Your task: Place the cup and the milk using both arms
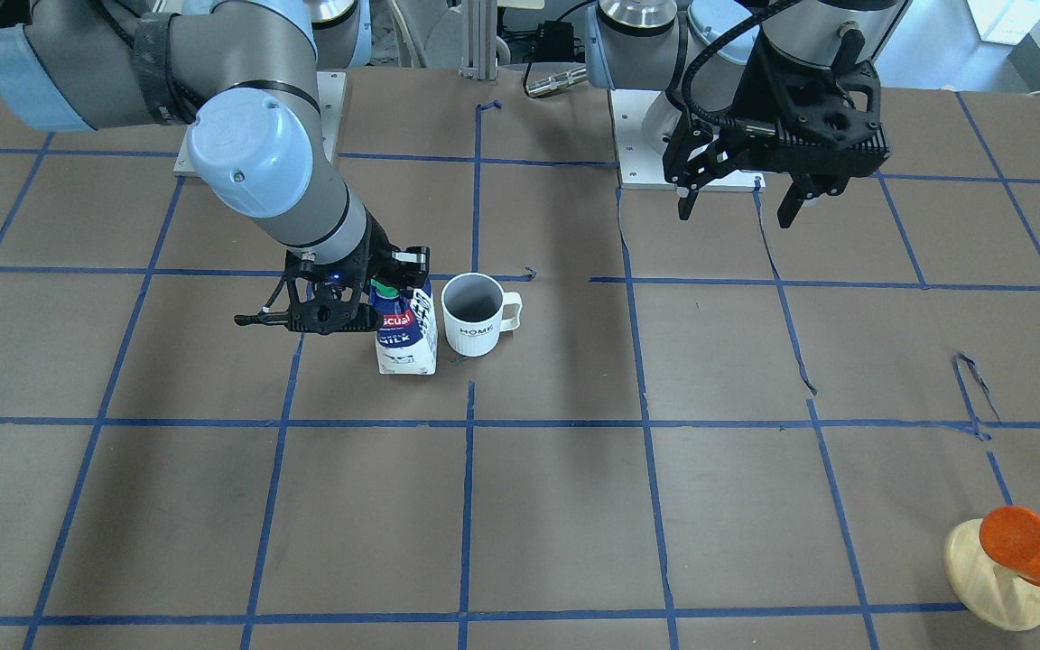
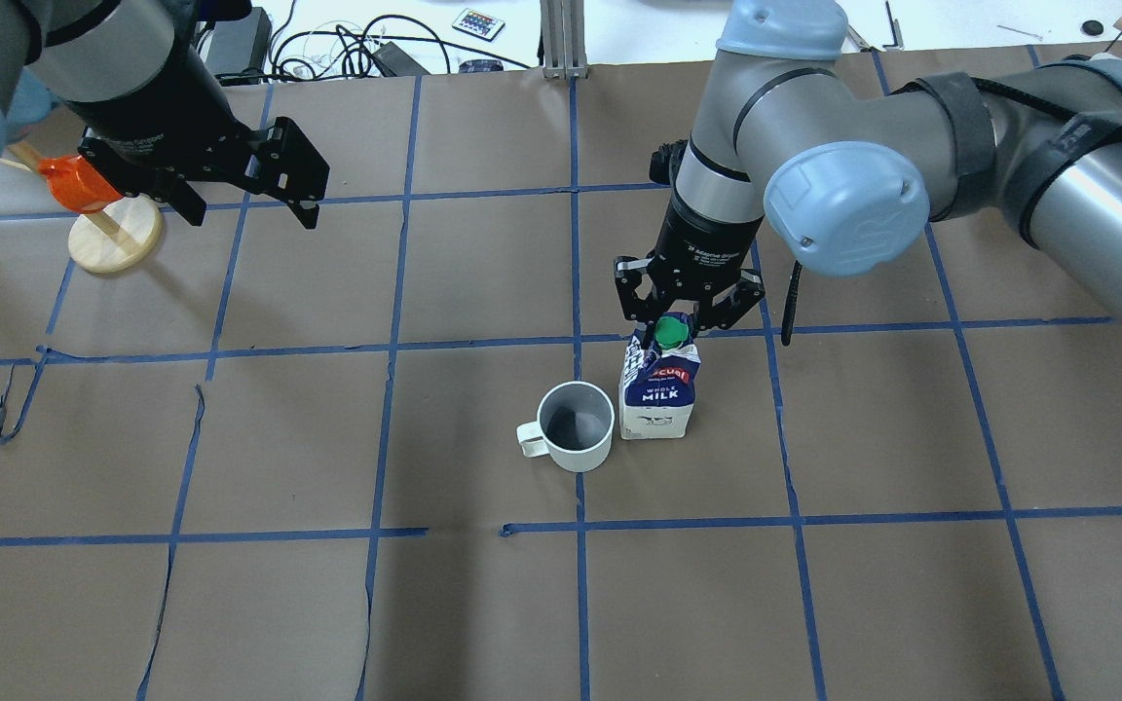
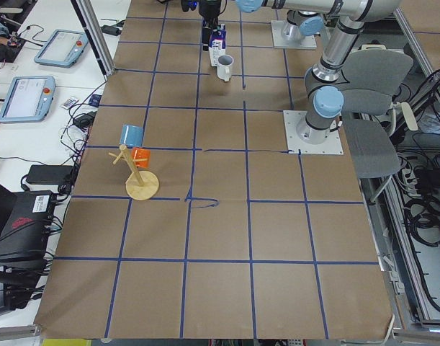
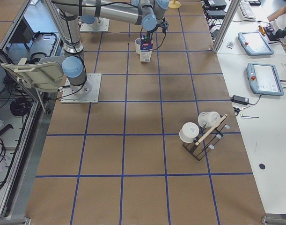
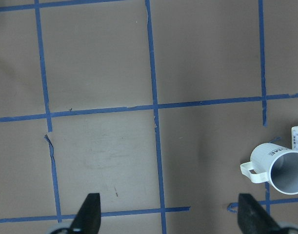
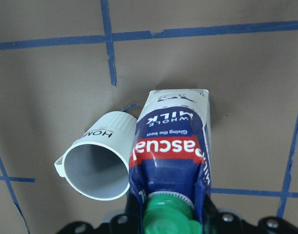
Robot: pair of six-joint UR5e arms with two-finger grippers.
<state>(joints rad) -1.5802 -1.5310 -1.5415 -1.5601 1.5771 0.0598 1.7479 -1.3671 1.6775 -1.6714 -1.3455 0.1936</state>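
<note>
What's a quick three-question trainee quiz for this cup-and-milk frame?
1. Which arm's pincer is at the top of the milk carton? A. left B. right C. neither
2. True or false: the handle of the HOME mug points toward the milk carton.
3. Fill in: the carton's screw cap is ___ in colour.

Key
1. B. The right pincer flanks the carton's top.
2. False. The handle points away from the carton.
3. green
</note>
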